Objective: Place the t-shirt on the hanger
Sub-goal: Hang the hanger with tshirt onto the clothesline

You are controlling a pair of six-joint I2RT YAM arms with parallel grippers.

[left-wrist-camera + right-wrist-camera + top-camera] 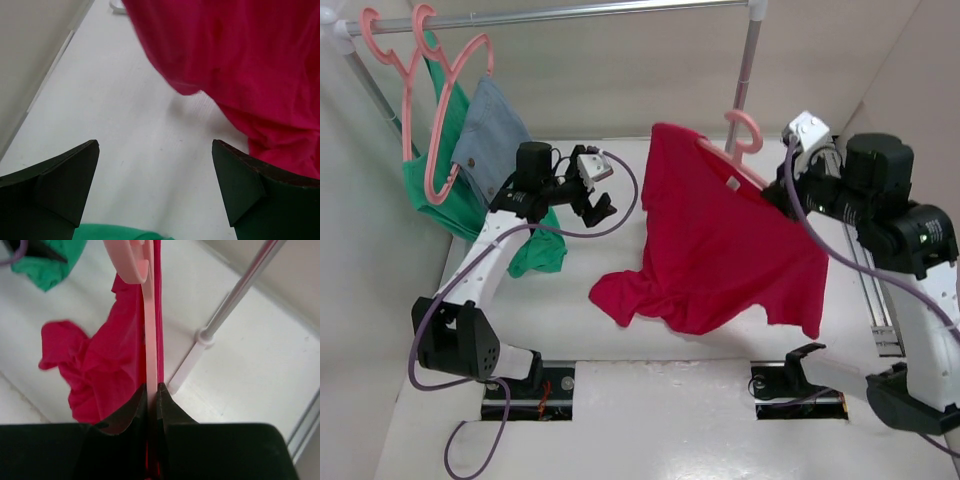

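Right gripper (pixel 152 390): jaws clamped on one thin arm of the pink hanger (pixel 150 330), with a fold of the red t-shirt (pixel 110 355) pinched in alongside it. In the overhead view this gripper (pixel 778 196) holds the hanger (pixel 745 135) up off the table (pixel 650 420). The curled hook stands clear above the collar, just beside the rack post (pixel 750 60) and not on the rail (pixel 570 15). The t-shirt (pixel 720 240) drapes from the hanger, one shoulder raised on the far-left side. Its lower part is bunched on the table toward the left. Whether both hanger arms sit inside the shirt cannot be told. Left gripper (pixel 596 207): jaws spread wide and holding nothing, near the shirt's left edge but apart from it. Its wrist view shows bare table between the fingers (pixel 60 185). The green garment (pixel 535 255) lies under the left arm. A grey-blue garment (pixel 490 135) hangs on another pink hanger (pixel 440 110) at the rail's left end.
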